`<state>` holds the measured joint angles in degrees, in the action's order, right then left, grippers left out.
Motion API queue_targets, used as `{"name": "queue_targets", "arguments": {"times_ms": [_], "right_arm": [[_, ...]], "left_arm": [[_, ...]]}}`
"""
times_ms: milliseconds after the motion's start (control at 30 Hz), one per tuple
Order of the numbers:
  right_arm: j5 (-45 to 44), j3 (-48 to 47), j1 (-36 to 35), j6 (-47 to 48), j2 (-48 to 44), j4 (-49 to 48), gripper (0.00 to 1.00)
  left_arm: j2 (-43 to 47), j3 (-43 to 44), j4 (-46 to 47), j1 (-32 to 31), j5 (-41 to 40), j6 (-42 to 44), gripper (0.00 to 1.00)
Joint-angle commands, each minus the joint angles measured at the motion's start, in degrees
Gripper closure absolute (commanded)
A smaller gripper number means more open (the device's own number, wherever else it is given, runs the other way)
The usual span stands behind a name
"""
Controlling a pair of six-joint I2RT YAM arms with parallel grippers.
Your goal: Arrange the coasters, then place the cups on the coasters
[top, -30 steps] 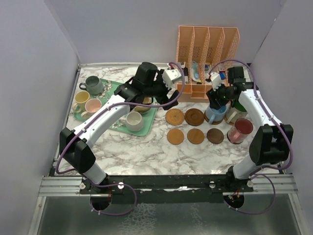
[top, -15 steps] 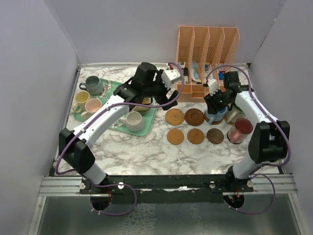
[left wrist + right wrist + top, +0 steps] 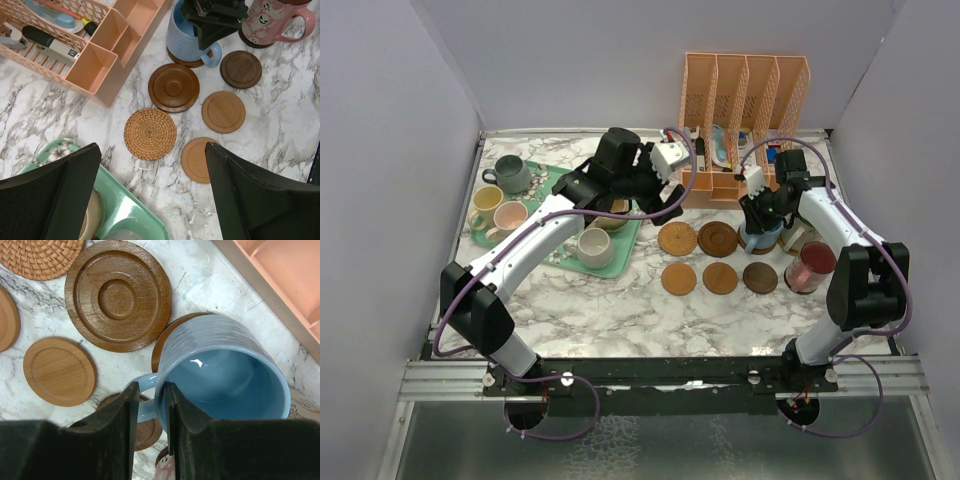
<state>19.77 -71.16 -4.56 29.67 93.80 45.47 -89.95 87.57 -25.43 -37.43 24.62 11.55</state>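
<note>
Blue cup (image 3: 225, 375) sits on a dark coaster (image 3: 161, 342) at the back of the worktop (image 3: 280, 130), just beside the peach rack (image 3: 120, 45). A second ago your right end effector (image 3: 150, 390) was above it with its fingers apart. Now it has come down and the fingers have squeezed in. One is inside the cup and one is outside by the handle, and they look to be pinching the wall.

The cup has not left its spot. More of the coaster shows on one side, so my guess is that you are grabbing the cup to set it straight.

Your left end effector (image 3: 152, 150) is wide open and holds nothing. It hangs over the gap between the green tray (image 3: 145, 220) and the bare coasters (image 3: 223, 111). Five coasters wait for cups, and other cups (image 3: 593, 245) are on the tray side.
</note>
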Motion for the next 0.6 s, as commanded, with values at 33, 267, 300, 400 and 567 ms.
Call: {"name": "queue_targets", "arguments": {"times_ms": [33,267,300,400,567], "right_arm": [[1.4,0.7,-0.5,-1.5,1.1,-1.4,0.75],[0.8,0.2,-0.5,-1.9,2.1,-1.6,0.75],[0.7,0.1,-0.5,-1.9,2.2,-1.6,0.75],[0.5,0.1,-0.5,-1.9,2.6,-1.6,0.77],[0.4,-0.5,-0.5,-1.7,2.7,-1.0,0.8]], "left_arm": [[2.3,-0.9,0.5,0.4,1.5,0.6,0.11],[2.7,-1.2,0.5,0.7,1.6,0.6,0.11],[2.7,-1.2,0.5,0.7,1.6,0.6,0.11],[2.8,-1.3,0.5,0.8,1.7,0.6,0.11],[2.9,-1.5,0.7,0.8,1.7,0.6,0.11]]}}
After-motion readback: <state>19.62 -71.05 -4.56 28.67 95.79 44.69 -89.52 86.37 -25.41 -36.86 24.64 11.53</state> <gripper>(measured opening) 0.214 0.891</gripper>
